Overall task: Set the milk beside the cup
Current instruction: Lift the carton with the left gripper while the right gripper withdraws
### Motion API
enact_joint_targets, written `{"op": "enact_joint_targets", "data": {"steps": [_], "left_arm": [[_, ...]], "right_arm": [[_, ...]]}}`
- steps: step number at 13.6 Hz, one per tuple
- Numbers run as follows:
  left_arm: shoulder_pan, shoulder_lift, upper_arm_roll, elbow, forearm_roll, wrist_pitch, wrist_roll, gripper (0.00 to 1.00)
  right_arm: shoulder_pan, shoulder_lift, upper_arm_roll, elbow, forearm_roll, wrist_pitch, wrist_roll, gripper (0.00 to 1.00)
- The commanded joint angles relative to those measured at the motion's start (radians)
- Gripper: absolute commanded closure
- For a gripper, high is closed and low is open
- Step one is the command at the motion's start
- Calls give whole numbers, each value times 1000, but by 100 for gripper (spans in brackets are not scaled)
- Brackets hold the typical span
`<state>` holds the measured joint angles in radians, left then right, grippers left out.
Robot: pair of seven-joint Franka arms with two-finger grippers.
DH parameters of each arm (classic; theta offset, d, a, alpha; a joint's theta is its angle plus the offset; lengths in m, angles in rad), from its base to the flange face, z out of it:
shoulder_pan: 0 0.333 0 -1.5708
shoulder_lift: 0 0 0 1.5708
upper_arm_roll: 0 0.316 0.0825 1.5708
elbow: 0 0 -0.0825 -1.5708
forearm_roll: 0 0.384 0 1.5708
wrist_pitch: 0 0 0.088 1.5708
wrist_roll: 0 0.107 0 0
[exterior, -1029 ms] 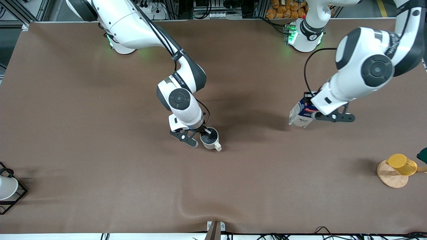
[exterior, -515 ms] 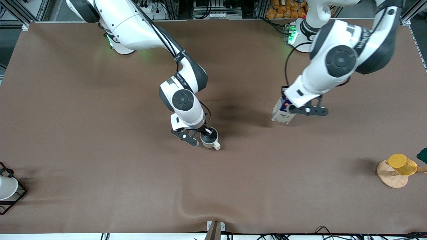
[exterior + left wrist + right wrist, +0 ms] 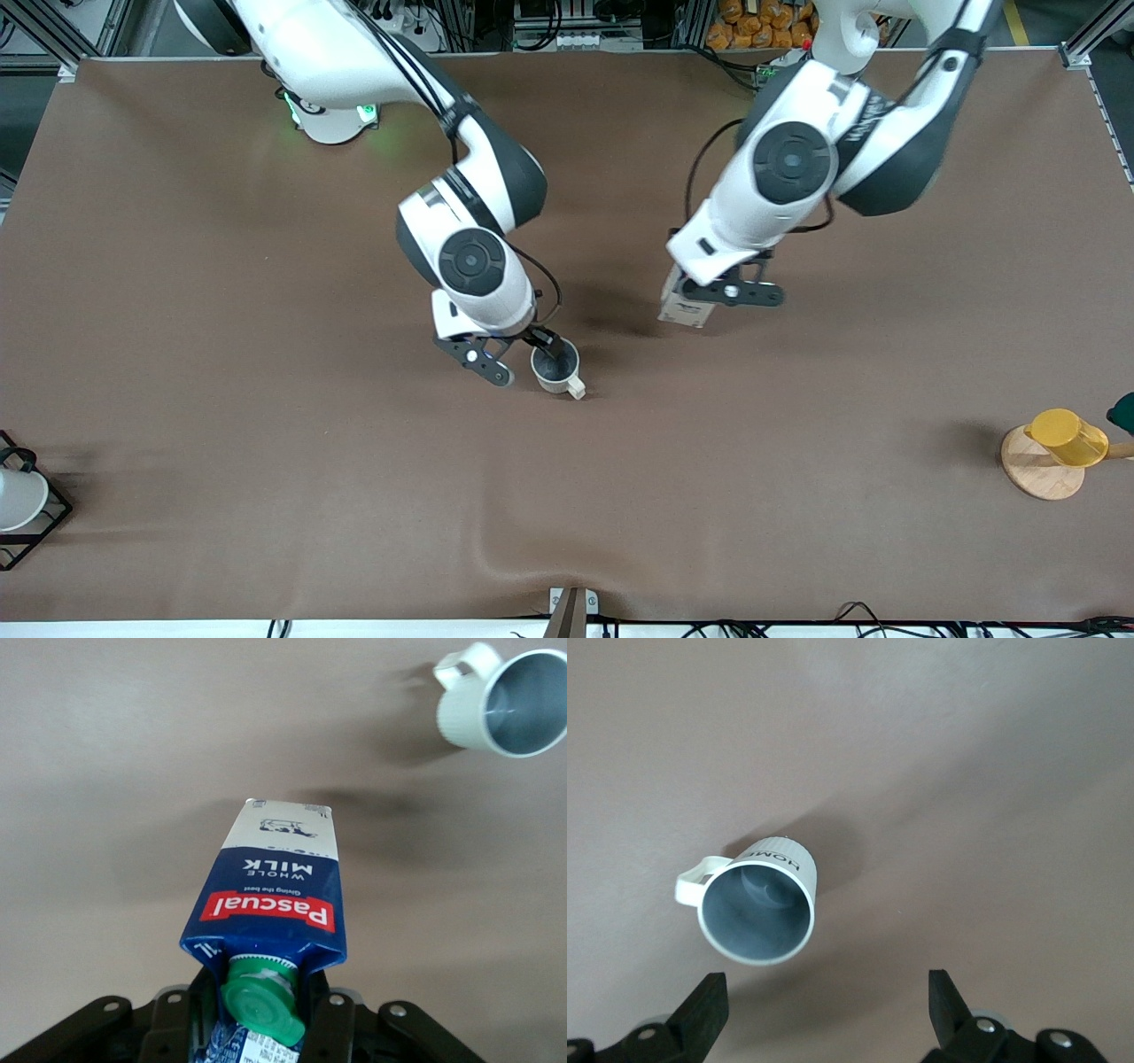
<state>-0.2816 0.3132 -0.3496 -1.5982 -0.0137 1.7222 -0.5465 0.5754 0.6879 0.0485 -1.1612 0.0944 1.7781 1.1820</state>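
Milk (image 3: 684, 307) carried in the air toward cup (image 3: 555, 368)

Left gripper (image 3: 725, 292) is clamped on the carton's top by the green cap (light, thin-walled, easily crushed; the stiff gable is judged the best hold), over bare table (image 3: 266, 496) near the cup. Right gripper (image 3: 512, 356) hangs beside the cup, jaws wide, holding nothing. Brown cloth is smooth; open room lies around the cup.

High front overhead; two close downward wrist views sharing cup (image 3: 555, 368)

Left gripper (image 3: 714, 293) clamped on the carton mid-table, right gripper (image 3: 518, 357) spread open — both raised
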Motion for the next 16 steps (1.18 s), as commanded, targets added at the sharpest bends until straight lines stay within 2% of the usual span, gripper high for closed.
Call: {"op": "enact_joint_targets", "data": {"steps": [1,3,7,11,14,16], "left_arm": [[-65,88,1,117,-15,-27,-88,65],[-99,134,1,161,-15,-24,-130,65],[-152,222,9,257,-15,-24,-155,65],[-197,283,12,313,-12,-24,-155,65],[-220,323,12,339,-11,-24,-151,65],[-228,340,14,349,-11,-23,-150,65]], "right_arm": [[-107,-91,21,14,60,-95,-126,0],[-199,-157,19,14,100,-198,-255,0],[-346,-269,8,11,85,-331,-466,0],[-515,-327,5,8,85,-419,-759,0],[-589,-344,4,9,88,-437,-924,0],[-620,-404,1,9,65,-471,-1013,0]]}}
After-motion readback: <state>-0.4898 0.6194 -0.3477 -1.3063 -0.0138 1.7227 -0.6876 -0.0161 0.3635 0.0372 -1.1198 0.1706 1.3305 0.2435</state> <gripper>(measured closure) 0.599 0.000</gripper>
